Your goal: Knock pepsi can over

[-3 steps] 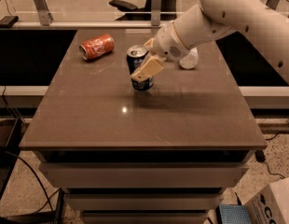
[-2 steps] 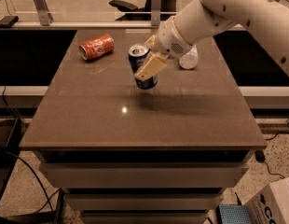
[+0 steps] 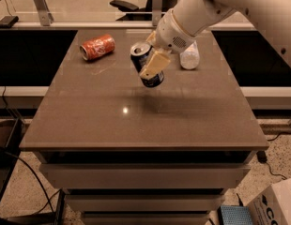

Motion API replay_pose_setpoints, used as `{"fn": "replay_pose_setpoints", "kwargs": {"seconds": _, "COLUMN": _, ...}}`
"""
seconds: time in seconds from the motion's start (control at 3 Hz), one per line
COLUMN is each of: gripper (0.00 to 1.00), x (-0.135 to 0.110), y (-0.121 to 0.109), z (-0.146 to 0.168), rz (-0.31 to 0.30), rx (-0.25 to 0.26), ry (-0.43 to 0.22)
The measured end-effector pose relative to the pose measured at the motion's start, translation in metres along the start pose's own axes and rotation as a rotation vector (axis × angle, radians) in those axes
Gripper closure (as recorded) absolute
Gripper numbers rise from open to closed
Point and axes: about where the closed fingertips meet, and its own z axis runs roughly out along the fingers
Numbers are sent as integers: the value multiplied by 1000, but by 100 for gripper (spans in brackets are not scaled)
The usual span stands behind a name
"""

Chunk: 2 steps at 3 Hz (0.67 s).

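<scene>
The pepsi can (image 3: 141, 55) is dark blue with a silver top. It sits near the middle of the brown table (image 3: 136, 121), tilted with its top leaning left and toward the camera. My gripper (image 3: 151, 70) comes in from the upper right on a white arm and is shut on the can. One tan finger (image 3: 155, 64) lies across the can's front side; the other finger is hidden behind the can. The can's lower end looks slightly off the tabletop, with a shadow below it.
An orange-red soda can (image 3: 97, 47) lies on its side at the back left of the table. A clear plastic bottle (image 3: 189, 56) lies at the back right, just behind my arm. Black counters flank the table on both sides.
The pepsi can stood upright a second ago. It is now tilted, top to the left, with my gripper's finger tilted along with it.
</scene>
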Motion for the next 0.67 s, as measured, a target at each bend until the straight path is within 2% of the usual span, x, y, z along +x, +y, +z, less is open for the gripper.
{"fn": "replay_pose_setpoints", "kwargs": {"seconds": 0.67, "gripper": 100, "x": 0, "y": 3, "z": -8, "rz": -51, "rx": -36, "ry": 150}}
